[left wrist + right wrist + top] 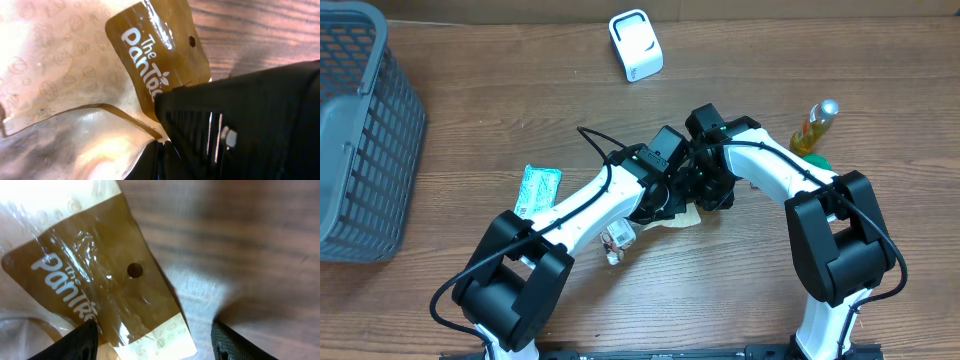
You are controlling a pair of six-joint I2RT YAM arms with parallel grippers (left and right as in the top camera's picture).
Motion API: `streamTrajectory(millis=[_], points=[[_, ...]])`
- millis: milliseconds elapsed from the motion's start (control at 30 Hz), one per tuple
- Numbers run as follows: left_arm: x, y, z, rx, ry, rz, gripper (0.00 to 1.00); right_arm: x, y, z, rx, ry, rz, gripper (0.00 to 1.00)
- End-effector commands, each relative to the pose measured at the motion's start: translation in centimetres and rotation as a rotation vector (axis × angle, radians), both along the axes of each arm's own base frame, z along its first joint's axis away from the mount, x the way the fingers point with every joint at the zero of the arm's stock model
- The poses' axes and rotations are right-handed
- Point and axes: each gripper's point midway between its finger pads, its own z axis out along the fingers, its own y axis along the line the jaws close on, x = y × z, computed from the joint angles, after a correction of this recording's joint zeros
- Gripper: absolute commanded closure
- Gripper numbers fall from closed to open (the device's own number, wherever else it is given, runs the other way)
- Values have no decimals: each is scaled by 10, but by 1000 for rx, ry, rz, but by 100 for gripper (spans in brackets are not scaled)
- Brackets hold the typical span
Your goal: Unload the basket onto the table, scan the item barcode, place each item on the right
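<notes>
Overhead: I see the pouch (683, 218) at the middle of the desk (740, 300), where both arms' jaws meet, well apart from the scanner (636, 45).

Left wrist: the left jaws are shut on the pouch's clear film, just below its brown header (160, 55).

Right wrist: the right jaws stand wide, straddling the header's lower corner.

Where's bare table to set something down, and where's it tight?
Free: the wood between the basket and the scanner; the top strip from scanner to bottle; the front edge between the two arm bases. Crowded: the centre, where left gripper and right gripper meet over the pouch, with the teal packet beside the left arm.
</notes>
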Motion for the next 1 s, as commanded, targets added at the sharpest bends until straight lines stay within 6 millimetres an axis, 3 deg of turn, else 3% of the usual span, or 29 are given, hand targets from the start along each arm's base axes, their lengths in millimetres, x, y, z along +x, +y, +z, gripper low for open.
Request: streamTrajectory(millis=[0, 200, 300, 467, 600, 733, 867, 967], points=[[12, 2, 2, -19, -33, -85, 96, -16, 35, 29, 179, 89, -10, 30], [18, 0, 24, -208, 24, -166, 96, 19, 20, 56, 88, -98, -9, 21], [19, 17, 24, -193, 52, -155, 96, 22, 19, 55, 79, -118, -5, 10], [26, 41, 45, -233, 79, -167, 96, 23, 19, 52, 79, -116, 6, 5], [24, 74, 51, -149, 142, -96, 96, 22, 26, 55, 121, -110, 16, 4], [17, 93, 50, -109, 188, -81, 96, 26, 30, 56, 137, -130, 16, 0], [5, 130, 39, 114, 239, -4, 96, 25, 40, 56, 195, -112, 21, 0], [-5, 144, 36, 186, 278, 15, 96, 25, 42, 52, 203, -99, 25, 0]])
